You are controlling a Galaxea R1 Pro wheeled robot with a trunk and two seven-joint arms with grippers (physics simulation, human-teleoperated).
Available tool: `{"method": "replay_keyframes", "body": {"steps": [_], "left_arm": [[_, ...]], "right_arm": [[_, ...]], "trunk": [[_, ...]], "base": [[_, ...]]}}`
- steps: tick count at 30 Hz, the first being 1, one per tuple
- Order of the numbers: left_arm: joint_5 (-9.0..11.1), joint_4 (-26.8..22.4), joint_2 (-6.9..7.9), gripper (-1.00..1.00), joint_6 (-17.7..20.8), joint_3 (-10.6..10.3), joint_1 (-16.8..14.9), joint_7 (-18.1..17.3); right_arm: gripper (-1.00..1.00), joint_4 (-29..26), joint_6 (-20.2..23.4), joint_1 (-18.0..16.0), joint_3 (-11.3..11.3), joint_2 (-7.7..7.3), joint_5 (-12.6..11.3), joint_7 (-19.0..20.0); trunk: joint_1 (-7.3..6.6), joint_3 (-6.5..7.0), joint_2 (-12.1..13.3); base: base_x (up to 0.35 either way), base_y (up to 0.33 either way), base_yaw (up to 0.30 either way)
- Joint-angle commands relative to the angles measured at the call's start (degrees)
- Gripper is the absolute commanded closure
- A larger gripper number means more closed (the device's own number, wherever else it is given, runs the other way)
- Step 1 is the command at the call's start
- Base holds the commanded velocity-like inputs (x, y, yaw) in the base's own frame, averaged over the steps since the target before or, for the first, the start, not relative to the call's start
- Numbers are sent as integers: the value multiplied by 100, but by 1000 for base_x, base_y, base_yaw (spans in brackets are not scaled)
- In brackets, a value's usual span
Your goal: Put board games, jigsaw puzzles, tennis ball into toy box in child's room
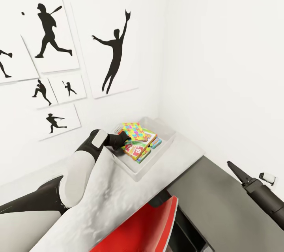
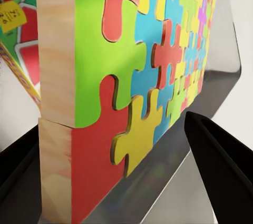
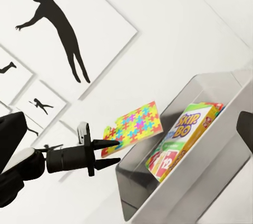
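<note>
My left gripper (image 3: 112,151) has its two fingers spread around the edge of one jigsaw puzzle (image 3: 133,126). The puzzle sits between them, and I cannot tell whether the pads press on it. From the left wrist, that puzzle (image 2: 142,71) shows a thick wooden edge in two layers, so it may be two squares stacked; I cannot say. It hangs tilted over the far rim of the toy box (image 1: 138,171). In the box I count the "SKIP-BO" board game (image 3: 185,129) on edge and a red-fronted game (image 3: 167,162) beside it. The box stands at the corner end of the table (image 1: 98,196). My right gripper (image 1: 238,173) hangs over the dark desk (image 1: 221,204), well apart; I cannot tell its opening. Six silhouette pictures (image 1: 114,52) hang on the wall.
</note>
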Motion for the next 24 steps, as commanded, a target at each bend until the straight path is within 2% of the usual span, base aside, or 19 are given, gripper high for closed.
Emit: {"method": "replay_keyframes", "body": {"steps": [1, 9, 15, 17, 21, 24], "left_arm": [[43, -12, -5, 100, 35, 26, -5, 28], [52, -36, -5, 100, 120, 18, -12, -18], [82, -42, -5, 100, 380, 20, -244, -21], [214, -39, -5, 100, 414, 21, -282, -19], [611, -37, -5, 100, 446, 13, -316, -6], [710, -35, -5, 100, 503, 12, -404, -3]], "right_arm": [[-100, 0, 37, -5, -4, -1, -26, 3], [-100, 0, 43, -5, -4, -1, -33, 3], [-100, 0, 38, -5, -4, -1, -36, 10], [-100, 0, 37, -5, -4, -1, -36, 10], [-100, 0, 36, -5, -4, -1, -35, 10], [-100, 0, 36, -5, -10, -1, -35, 10]], "trunk": [[3, -22, -13], [3, -97, -13], [3, -153, -13], [3, -172, -13], [3, -209, -13], [3, -237, -13]], "base": [[0, 0, 0], [0, 0, 0], [0, 0, 0], [0, 0, 0], [0, 0, 0], [0, 0, 0]]}}
